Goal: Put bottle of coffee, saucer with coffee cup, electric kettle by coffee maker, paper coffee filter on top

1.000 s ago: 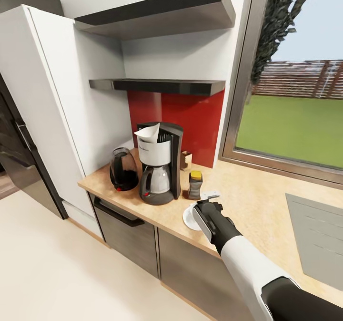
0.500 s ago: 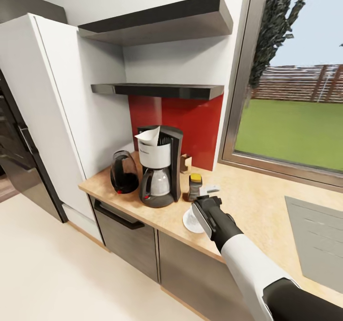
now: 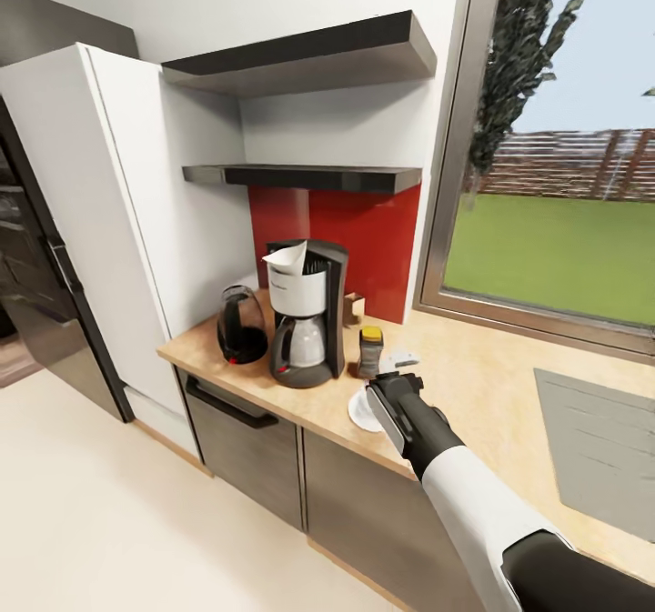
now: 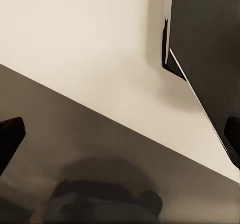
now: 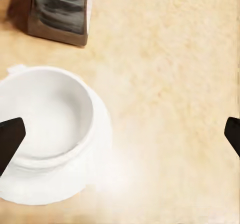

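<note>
On the surface (image 3: pixel 482 385), near its left end, the coffee maker (image 3: pixel 307 312) stands against the red backsplash (image 3: pixel 364 230), with the paper coffee filter (image 3: pixel 286 256) resting tilted on top of it. The electric kettle (image 3: pixel 241 325) sits just beside it toward the surface's left end. On the other side, the bottle of coffee (image 3: pixel 369 351) stands just beside the machine, below the kitchen shelf (image 3: pixel 305 176). Near the front edge lies the saucer (image 3: pixel 359 409), carrying the coffee cup (image 5: pixel 45 114); in the right wrist view the cup sits upright on the saucer, with the bottle's base close behind it. The right gripper (image 3: pixel 393 396) hangs over the cup with its fingers spread wide, released and touching nothing. The left gripper (image 4: pixel 120 139) also has its fingers spread, with floor (image 4: pixel 75 34) beyond them.
</note>
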### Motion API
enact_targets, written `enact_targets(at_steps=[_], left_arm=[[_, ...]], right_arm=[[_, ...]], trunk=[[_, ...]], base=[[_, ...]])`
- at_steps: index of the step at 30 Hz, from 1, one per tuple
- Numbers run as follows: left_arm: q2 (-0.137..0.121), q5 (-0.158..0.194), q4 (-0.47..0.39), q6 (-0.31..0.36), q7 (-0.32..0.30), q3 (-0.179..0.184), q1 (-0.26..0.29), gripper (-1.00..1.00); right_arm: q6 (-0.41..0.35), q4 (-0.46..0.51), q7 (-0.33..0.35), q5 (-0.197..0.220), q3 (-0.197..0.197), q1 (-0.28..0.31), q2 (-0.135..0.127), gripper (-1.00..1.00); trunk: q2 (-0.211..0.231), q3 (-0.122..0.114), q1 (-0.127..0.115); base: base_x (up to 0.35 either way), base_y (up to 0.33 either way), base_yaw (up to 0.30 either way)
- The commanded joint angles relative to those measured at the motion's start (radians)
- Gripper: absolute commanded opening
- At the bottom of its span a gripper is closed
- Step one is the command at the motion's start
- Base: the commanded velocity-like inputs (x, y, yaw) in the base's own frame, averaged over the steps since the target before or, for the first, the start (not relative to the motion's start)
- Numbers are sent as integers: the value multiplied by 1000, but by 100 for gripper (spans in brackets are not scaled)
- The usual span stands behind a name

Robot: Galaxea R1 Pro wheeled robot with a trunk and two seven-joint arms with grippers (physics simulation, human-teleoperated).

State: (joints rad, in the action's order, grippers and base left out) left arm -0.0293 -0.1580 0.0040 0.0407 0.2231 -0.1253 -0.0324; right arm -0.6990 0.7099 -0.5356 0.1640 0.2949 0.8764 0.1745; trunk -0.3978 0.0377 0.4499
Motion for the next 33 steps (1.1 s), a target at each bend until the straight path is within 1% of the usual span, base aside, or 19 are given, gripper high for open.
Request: enact_targets(at_steps=[1,10,12,33], left_arm=[[0,-11,-1,3,2,-8,0,100],[0,-9,-1,3,2,-9,0,100],[0,-9,-1,2,2,-9,0,100],[1,-9,-5,3,2,-10,1,100]], right_arm=[[-2,0,-9,9,3,1,0,100],[-2,-1,-9,9,2,1,0,100],[-2,-5,-9,9,2,1,0,100],[1,-11,-4,13,5,1,0,100]], trunk=[[-2,2,0],[-2,2,0],[-2,2,0],[-2,-4,0]], base=[[-333,0,0],[-335,0,3],[-172,-47,205],[-13,-13,272]])
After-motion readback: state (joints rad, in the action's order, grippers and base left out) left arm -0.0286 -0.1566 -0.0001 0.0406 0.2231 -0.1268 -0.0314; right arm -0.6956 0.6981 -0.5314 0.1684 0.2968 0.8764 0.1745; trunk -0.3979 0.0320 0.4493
